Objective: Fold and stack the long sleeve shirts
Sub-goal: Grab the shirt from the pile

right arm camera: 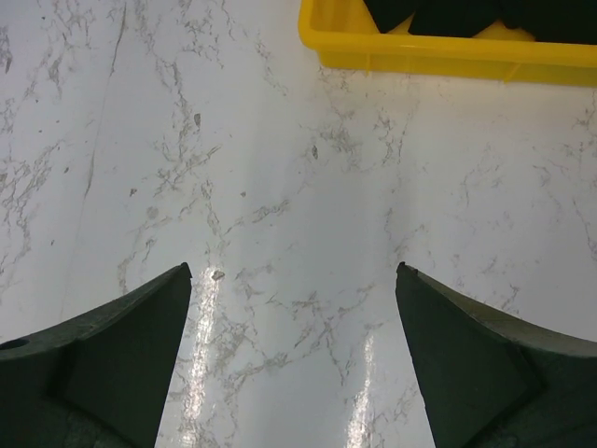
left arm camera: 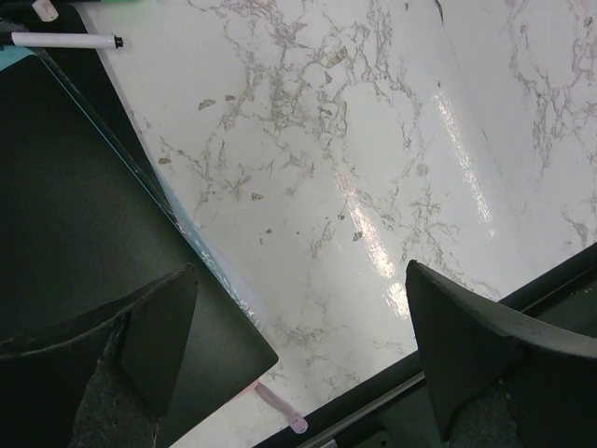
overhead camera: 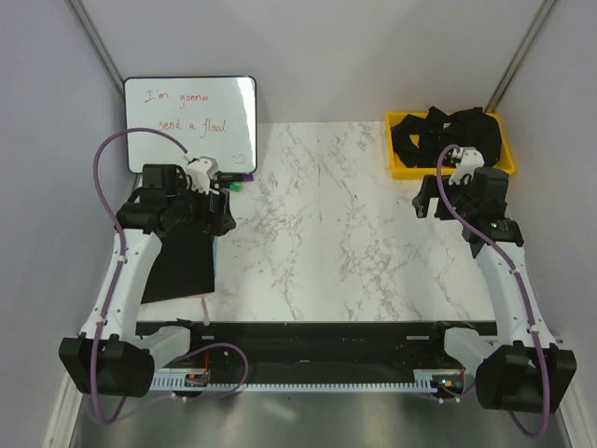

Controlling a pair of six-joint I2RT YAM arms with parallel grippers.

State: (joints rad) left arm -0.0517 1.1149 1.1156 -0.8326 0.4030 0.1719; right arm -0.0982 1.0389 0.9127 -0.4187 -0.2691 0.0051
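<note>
The long sleeve shirts (overhead camera: 448,131) are a heap of black cloth in the yellow bin (overhead camera: 401,169) at the back right of the marble table. In the right wrist view only a strip of the shirts (right arm camera: 438,11) shows over the bin's rim (right arm camera: 448,56). My right gripper (overhead camera: 427,197) (right arm camera: 294,268) hovers over bare marble just in front of the bin, open, with nothing between its fingers. My left gripper (overhead camera: 222,210) (left arm camera: 300,271) hangs open on the table's left side, above the edge of a flat black board (left arm camera: 84,215), holding nothing.
The black board (overhead camera: 177,266) lies at the left under the left arm, a pink tag (left arm camera: 280,409) at its near corner. A whiteboard (overhead camera: 191,117) with red writing leans at the back left. A white marker (left arm camera: 65,41) lies near it. Walls close both sides.
</note>
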